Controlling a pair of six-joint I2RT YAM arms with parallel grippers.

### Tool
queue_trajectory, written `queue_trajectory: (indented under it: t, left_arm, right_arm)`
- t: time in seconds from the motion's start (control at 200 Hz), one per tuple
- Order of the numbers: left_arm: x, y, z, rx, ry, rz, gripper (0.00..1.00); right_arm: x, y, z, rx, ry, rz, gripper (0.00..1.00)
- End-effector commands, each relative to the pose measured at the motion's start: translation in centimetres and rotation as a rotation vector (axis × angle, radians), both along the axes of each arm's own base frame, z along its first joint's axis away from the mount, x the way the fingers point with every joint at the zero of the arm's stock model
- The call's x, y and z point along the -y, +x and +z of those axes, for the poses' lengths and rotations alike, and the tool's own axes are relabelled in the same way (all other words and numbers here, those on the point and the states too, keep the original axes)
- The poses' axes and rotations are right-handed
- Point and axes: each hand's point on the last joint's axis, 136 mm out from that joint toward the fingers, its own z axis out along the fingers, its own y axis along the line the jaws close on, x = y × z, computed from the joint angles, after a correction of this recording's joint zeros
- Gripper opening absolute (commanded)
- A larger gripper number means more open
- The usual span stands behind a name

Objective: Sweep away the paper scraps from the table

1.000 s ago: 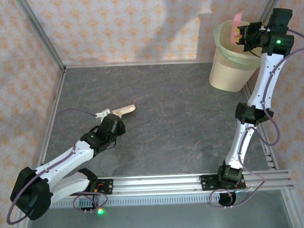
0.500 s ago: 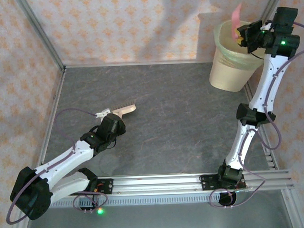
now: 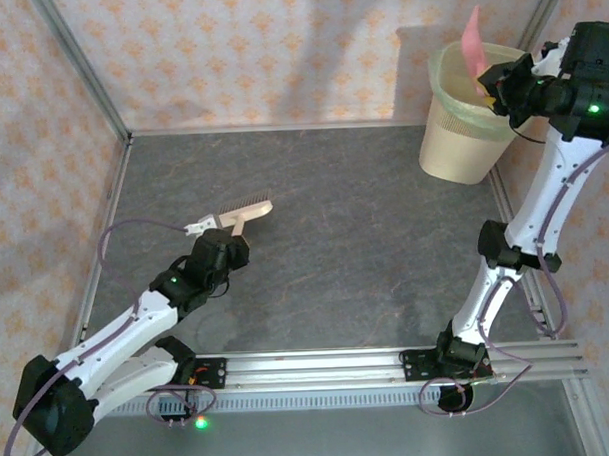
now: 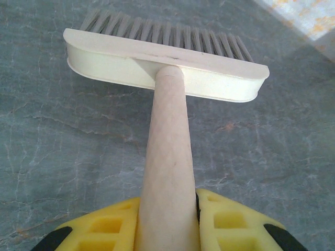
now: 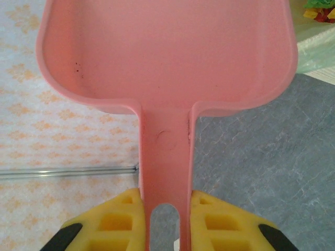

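My left gripper (image 3: 228,238) is shut on the wooden handle of a cream brush (image 3: 246,208), whose bristles point away over the left part of the table (image 3: 365,236). In the left wrist view the handle sits between the yellow fingers of the gripper (image 4: 168,212), with the brush head (image 4: 167,60) ahead. My right gripper (image 3: 490,81) is shut on the handle of the pink dustpan (image 3: 472,40), held nearly upright over the bin (image 3: 460,148). The pan (image 5: 167,52) looks bare inside. A few green, yellow and red paper scraps (image 5: 320,10) show past its upper right corner.
The cream ribbed bin with a pale green liner stands at the table's far right corner. Orange floral walls (image 3: 238,50) close the back and sides. An aluminium rail (image 3: 389,360) carrying both arm bases runs along the near edge.
The right arm has swung right and tipped the dustpan steeper above the bin. The left arm has raised the brush a little.
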Motion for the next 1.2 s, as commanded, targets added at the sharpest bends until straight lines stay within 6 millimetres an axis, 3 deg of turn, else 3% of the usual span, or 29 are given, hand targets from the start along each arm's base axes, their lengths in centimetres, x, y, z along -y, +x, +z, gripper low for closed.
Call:
queue_trajectory:
  t: [0.0,0.2,0.345,0.57,0.661,0.731,0.841,0.976,1.076,1.196]
  left_arm:
    - [-0.4,0.4,2.0,0.079,-0.002,0.011,0.0]
    - [-0.2,0.3,2.4,0.111,-0.028,0.002,0.0]
    - [0.4,0.5,2.3,0.115,-0.042,-0.02,0.0]
    - [1.1,0.8,2.2,0.118,-0.053,-0.053,0.0]
    - [1.0,0.7,2.2,0.118,-0.052,-0.048,0.0]
    - [0.9,0.7,2.1,0.116,-0.051,-0.044,0.0]
    - [0.8,0.7,2.1,0.113,-0.051,-0.034,0.0]
    - [0.5,0.6,2.1,0.113,-0.053,-0.02,0.0]
    - [0.2,0.5,2.0,0.117,-0.053,-0.007,0.0]
    - [-0.4,0.5,1.7,0.123,-0.041,0.023,0.0]
  right_arm:
    - [-2.0,-2.9,1.5,0.035,-0.044,0.046,0.0]
    - [-7.8,-6.1,-0.1,-0.038,-0.104,0.222,0.0]
    - [-8.9,-8.5,-1.6,-0.107,-0.179,0.264,0.0]
    - [-12.6,-12.2,-4.4,-0.216,-0.235,0.421,0.0]
    - [-12.7,-14.6,-5.9,-0.272,-0.268,0.444,0.0]
    - [-11.7,-17.1,-7.5,-0.333,-0.281,0.413,0.0]
    - [-11.2,-21.2,-9.3,-0.3,-0.188,0.356,0.0]
    - [-10.3,-25.0,-14.3,-0.292,-0.124,0.29,0.0]
    - [-9.9,-25.7,-18.5,-0.274,-0.105,0.256,0.0]
    - [-9.8,-23.8,-22.6,-0.235,-0.097,0.211,0.0]
